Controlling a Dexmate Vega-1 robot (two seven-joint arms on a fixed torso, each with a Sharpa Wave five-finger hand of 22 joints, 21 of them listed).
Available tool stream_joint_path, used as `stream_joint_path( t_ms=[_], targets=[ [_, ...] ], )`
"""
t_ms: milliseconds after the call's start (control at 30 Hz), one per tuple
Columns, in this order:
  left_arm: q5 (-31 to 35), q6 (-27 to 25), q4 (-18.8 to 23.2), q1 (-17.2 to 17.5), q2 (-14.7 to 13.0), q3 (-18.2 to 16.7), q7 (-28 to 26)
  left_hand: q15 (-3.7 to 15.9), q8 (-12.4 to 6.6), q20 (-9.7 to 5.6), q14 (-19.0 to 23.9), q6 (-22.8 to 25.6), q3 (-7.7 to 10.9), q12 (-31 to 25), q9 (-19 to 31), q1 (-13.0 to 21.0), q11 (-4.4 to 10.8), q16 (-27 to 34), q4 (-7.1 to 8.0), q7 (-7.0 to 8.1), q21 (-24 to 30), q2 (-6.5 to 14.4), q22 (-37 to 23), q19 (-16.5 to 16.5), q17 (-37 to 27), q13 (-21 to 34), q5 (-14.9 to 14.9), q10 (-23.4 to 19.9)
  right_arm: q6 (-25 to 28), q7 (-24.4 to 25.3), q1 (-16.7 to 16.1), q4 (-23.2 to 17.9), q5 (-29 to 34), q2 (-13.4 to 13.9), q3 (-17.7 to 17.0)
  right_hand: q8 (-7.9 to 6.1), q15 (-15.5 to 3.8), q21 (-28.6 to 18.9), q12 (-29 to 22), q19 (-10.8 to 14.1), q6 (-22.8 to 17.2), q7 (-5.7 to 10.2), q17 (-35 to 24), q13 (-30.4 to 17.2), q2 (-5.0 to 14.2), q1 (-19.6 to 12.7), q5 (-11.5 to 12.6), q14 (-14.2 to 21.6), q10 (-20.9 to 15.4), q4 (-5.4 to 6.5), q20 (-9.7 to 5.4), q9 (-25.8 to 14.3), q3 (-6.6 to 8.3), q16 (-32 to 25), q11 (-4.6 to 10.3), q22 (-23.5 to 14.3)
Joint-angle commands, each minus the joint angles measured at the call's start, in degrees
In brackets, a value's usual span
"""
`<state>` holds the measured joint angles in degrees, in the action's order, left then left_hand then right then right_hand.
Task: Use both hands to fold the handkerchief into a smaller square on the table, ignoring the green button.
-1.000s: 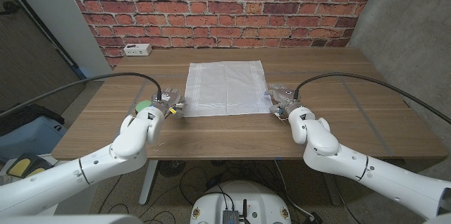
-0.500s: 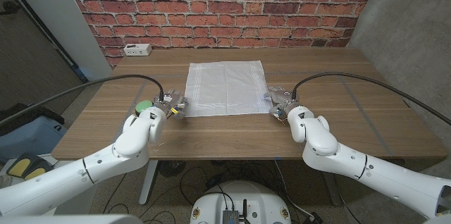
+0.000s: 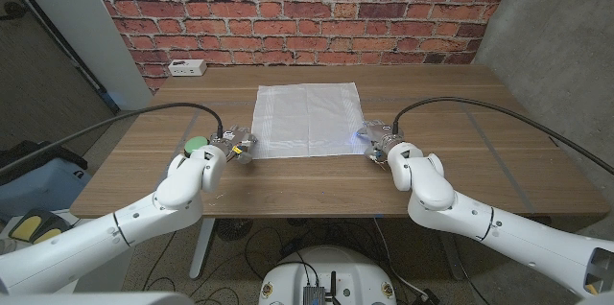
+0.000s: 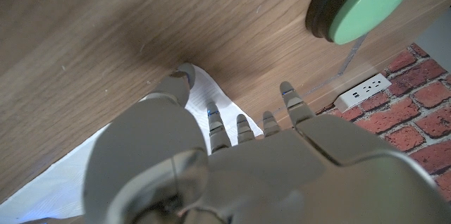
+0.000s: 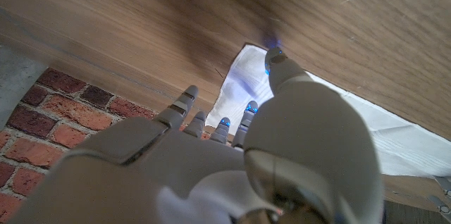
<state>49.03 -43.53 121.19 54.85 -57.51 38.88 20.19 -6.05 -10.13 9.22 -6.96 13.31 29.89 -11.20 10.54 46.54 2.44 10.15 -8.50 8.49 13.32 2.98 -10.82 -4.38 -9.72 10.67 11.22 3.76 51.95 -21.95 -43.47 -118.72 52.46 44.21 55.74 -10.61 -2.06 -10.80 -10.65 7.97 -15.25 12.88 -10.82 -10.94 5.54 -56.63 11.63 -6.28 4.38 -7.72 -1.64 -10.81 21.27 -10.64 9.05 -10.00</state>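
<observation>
Robot hands — left [image 3: 233,145], right [image 3: 380,138] — hover fingers apart over the flat white handkerchief's [image 3: 307,119] near corners — no fold made yet.

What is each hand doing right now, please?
Left hand: at the near left corner of the handkerchief; open and empty.
Right hand: at the near right corner; open and empty.
</observation>
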Motion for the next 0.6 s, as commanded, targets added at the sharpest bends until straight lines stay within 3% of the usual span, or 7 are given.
stream_joint_path(
  t_ms=[33,300,400,467,567,600],
  targets=[
    [-2.2,1.0,0.0,-0.2,-0.8,-0.6,-0.8,-0.13,0.25,0.09,-0.6,-1.5,-0.75,-0.1,0.2,0.2,0.36,0.0,-0.03,1.37,-0.1,0.5,-0.1,0.2,-0.1,0.1,-0.1,0.8,-1.0,-4.0,1.3,3.1,2.8,-2.3,0.7,-1.12,-0.60,-0.4,-0.6,0.1,-2.8,-0.46,-0.1,0.0,1.13,0.2,-0.6,-0.2,-1.1,0.74,0.04,-0.3,-0.57,-0.6,-0.10,-0.2],
    [-3.2,1.5,0.0,-0.7,-1.0,-0.5,-0.8,-0.11,0.17,-0.18,-1.1,-2.9,-1.68,0.0,0.1,0.0,0.53,0.0,-0.11,1.51,-0.4,-0.2,0.0,0.6,-0.1,0.2,-0.2,1.6,-1.9,-2.8,1.0,5.3,3.1,-3.4,0.4,-3.03,-0.84,-0.9,-1.6,1.2,-10.7,-0.44,0.1,0.0,1.94,0.3,-0.7,1.0,-4.6,0.51,-0.33,-0.3,-1.89,-1.1,-0.04,-0.1],
    [-4.0,1.8,0.2,-0.7,-1.2,-0.8,-0.9,0.03,0.08,-0.31,-1.2,-3.1,-2.06,0.1,0.1,-0.2,0.62,0.0,-0.09,1.64,-0.5,-0.5,0.0,0.7,-0.2,0.2,-0.3,1.9,-2.6,0.5,-0.1,6.4,3.0,-3.7,-0.2,-4.16,-1.70,-1.3,-2.2,2.7,-16.4,-0.68,0.2,0.0,2.21,0.0,-0.7,3.2,-7.7,0.13,-0.58,-0.3,-2.65,-1.7,0.47,-0.1],
    [-4.4,2.0,0.5,-0.6,-1.4,-1.0,-1.1,0.07,0.01,-0.34,-1.4,-3.4,-2.82,0.0,0.1,-0.8,0.62,0.0,-0.03,1.50,-0.6,-1.5,0.0,0.9,-0.2,0.2,-0.3,2.0,-3.5,3.1,-1.2,6.9,1.6,-3.9,-1.3,-4.82,-2.07,-1.4,-2.6,3.7,-20.1,-1.76,0.3,0.1,1.80,-0.3,-0.6,4.6,-10.1,-0.19,-0.55,-0.3,-3.37,-1.9,0.10,-0.1],
    [-4.5,1.9,0.8,-0.6,-1.6,-0.8,-0.9,0.09,-0.12,-0.41,-1.6,-3.4,-3.37,0.0,0.1,-1.2,0.67,0.0,0.01,1.38,-0.7,-2.2,0.0,0.9,-0.2,0.2,-0.3,2.2,-5.1,9.7,-3.4,7.6,0.2,-4.1,-2.9,-6.48,-3.30,-1.9,-3.1,6.4,-28.5,-3.93,0.2,0.0,1.76,-0.8,-0.5,8.4,-15.0,-0.36,-0.64,-0.4,-4.77,-2.7,0.11,-0.1],
    [-4.4,1.8,1.1,-0.7,-1.7,-0.7,-0.7,0.03,-0.13,-0.38,-1.6,-3.5,-3.56,0.0,0.1,-1.3,0.57,0.0,0.03,1.31,-0.7,-2.4,0.0,1.0,-0.2,0.2,-0.3,2.3,-6.2,14.3,-5.0,8.0,-0.7,-4.4,-4.0,-6.79,-4.13,-2.0,-3.3,7.3,-30.8,-4.28,0.2,0.0,1.75,-1.2,-0.5,9.9,-16.9,-0.51,-0.79,-0.5,-5.15,-3.0,0.16,-0.1]
  ],
)
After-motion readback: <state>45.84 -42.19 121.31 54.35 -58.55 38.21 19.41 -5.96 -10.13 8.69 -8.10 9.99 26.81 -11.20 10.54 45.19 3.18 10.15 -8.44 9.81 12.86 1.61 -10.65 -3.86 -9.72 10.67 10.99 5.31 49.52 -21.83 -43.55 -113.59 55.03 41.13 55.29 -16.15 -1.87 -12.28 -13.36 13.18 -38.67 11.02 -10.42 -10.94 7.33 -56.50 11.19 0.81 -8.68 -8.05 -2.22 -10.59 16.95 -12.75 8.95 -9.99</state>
